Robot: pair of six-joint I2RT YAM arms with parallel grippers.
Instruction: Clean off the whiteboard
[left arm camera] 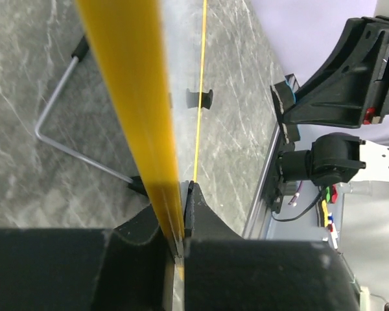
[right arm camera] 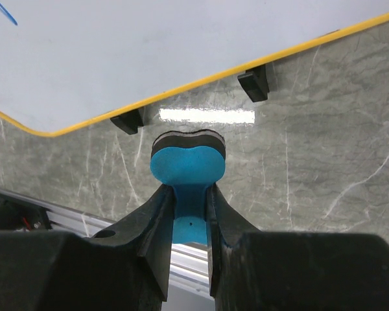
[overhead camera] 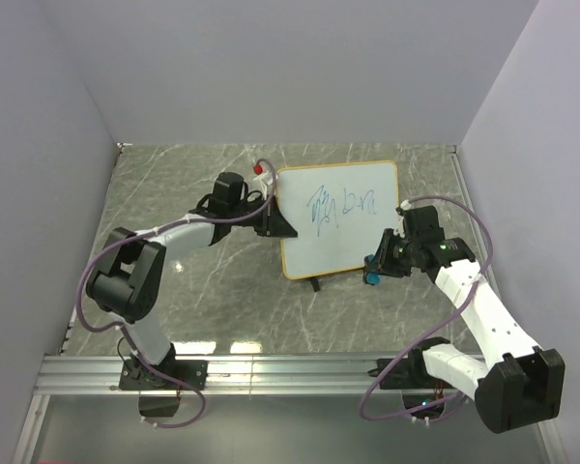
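The yellow-framed whiteboard (overhead camera: 340, 232), upright on the grey marble table (overhead camera: 174, 184), is pinched edgewise by the left gripper (left arm camera: 179, 220). If the blue foam eraser (right arm camera: 187, 165), clamped in the right gripper (right arm camera: 188, 194), is pressed hard, the board could be tipped.

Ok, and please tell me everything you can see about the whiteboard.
The whiteboard is small, white, rectangular, with a thin yellow-orange frame and rounded corners. Blue scribbles mark its middle. It stands on the grey table on black feet and a wire stand. The left gripper clamps its left edge.
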